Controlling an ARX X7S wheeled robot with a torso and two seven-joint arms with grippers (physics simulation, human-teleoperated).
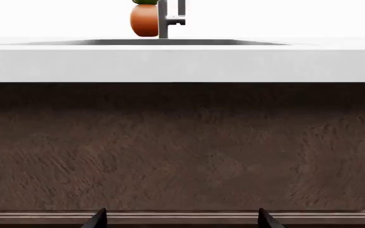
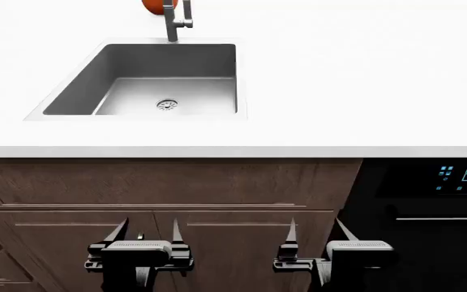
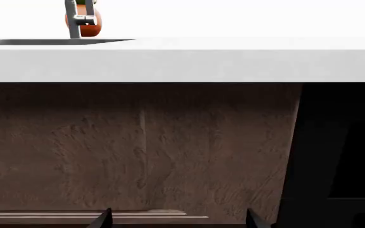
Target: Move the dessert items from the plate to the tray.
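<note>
- White stone-like surface runs wide above and beyond both claws, its front edge a pale band overhanging brown wood cabinet fronts.
- A grey sink is sunk into the surface, up and ahead of the left claw; a metal faucet stands at its far rim, with an orange-brown pot just behind the faucet, cut off by the frame edge.
- A black oven front with blue display lights lies beside and past the right claw.
- Both claws hang low in front of the cabinet doors, below the surface edge, well apart from one another, with open room between them.
- Left claw: prongs spread apart, pointing up toward the cabinet, holding nothing.
- Right claw: prongs likewise parted, holding nothing and touching nothing.
- The plate's edge just shows at the far right of the head view, cut off by the frame; the dessert items and the tray do not appear in any view, so their position and direction cannot be told.
- To the right claw's side the surface stretches mostly bare and white.
</note>
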